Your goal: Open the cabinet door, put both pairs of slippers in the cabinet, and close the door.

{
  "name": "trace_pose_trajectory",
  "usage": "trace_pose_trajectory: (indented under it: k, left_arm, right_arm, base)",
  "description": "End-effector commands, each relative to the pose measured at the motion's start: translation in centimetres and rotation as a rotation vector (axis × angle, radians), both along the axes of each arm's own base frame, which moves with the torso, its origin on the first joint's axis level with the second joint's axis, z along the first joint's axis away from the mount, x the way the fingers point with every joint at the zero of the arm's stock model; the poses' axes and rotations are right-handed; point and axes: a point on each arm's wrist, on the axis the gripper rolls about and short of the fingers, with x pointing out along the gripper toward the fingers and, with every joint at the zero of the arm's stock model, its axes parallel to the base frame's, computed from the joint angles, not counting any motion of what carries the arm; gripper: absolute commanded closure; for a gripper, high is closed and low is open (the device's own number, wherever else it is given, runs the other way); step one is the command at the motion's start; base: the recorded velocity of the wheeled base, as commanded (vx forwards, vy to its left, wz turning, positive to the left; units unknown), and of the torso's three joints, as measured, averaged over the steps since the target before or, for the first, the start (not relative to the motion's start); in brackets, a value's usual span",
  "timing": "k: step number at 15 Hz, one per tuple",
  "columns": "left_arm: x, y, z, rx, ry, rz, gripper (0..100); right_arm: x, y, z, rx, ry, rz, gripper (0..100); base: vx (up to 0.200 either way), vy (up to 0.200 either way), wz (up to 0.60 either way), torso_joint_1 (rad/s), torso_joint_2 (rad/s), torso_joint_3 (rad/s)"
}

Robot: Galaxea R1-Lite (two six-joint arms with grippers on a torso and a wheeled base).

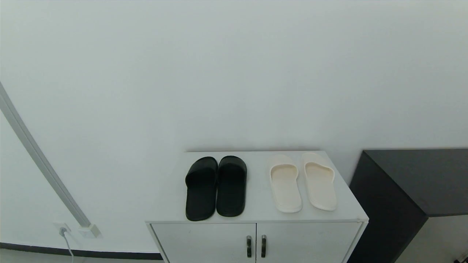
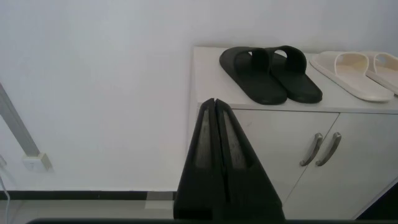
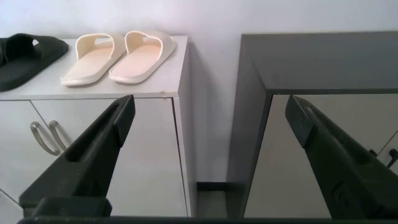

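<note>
A white cabinet stands against the wall with both doors shut and two dark handles at the middle seam. On its top lie a black pair of slippers on the left and a cream pair of slippers on the right. My left gripper is shut, held low in front of the cabinet's left side, below the black slippers. My right gripper is open, off the cabinet's right corner, with the cream slippers and the handles beyond it.
A dark cabinet stands close to the right of the white one, with a narrow gap between them. On the left wall a grey cable duct runs down to a socket with a plug.
</note>
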Motion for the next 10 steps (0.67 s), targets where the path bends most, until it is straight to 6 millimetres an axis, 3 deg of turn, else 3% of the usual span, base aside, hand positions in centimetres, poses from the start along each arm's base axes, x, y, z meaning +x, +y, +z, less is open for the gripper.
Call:
trace_pose_trajectory:
  k: [1,10]
  left_arm:
    - [0.01,0.0,0.0,-0.001,0.002,-0.001,100]
    - [0.01,0.0,0.0,0.0,0.002,0.001,100]
  right_arm:
    - [0.01,0.01,0.0,0.0,0.002,0.006,0]
    - [0.18,0.06,0.19,-0.052,0.017,0.046,0]
  base:
    - [0.0,0.0,0.0,0.0,0.0,0.0]
    - [0.0,0.0,0.0,0.0,0.0,0.0]
